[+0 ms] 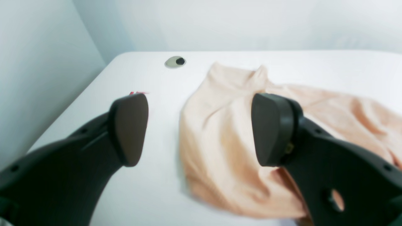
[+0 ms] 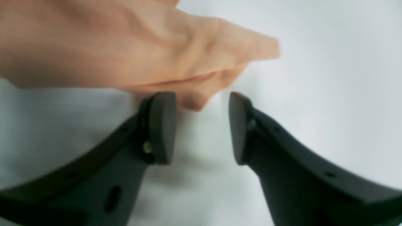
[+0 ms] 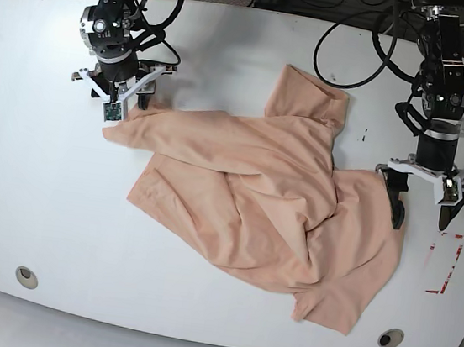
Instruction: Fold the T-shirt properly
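Observation:
The peach T-shirt (image 3: 245,201) lies crumpled and partly spread across the middle of the white table (image 3: 27,191). One pointed corner reaches toward the far left. My right gripper (image 3: 128,108) hovers over that corner. In the right wrist view the gripper (image 2: 202,125) is open, and the tip of the T-shirt (image 2: 194,102) sits just past the gap, held by neither pad. My left gripper (image 3: 421,215) stands open at the shirt's right edge. In the left wrist view the left gripper (image 1: 199,128) spreads wide, one finger over bare table and the other over the T-shirt (image 1: 220,141).
Red tape marks (image 3: 445,263) lie on the table to the right of the left gripper, also seen as red tape (image 1: 138,93). Round cable holes (image 3: 26,276) (image 3: 390,338) sit near the front edge, one hole (image 1: 175,61) ahead of the left gripper. Cables run along the back.

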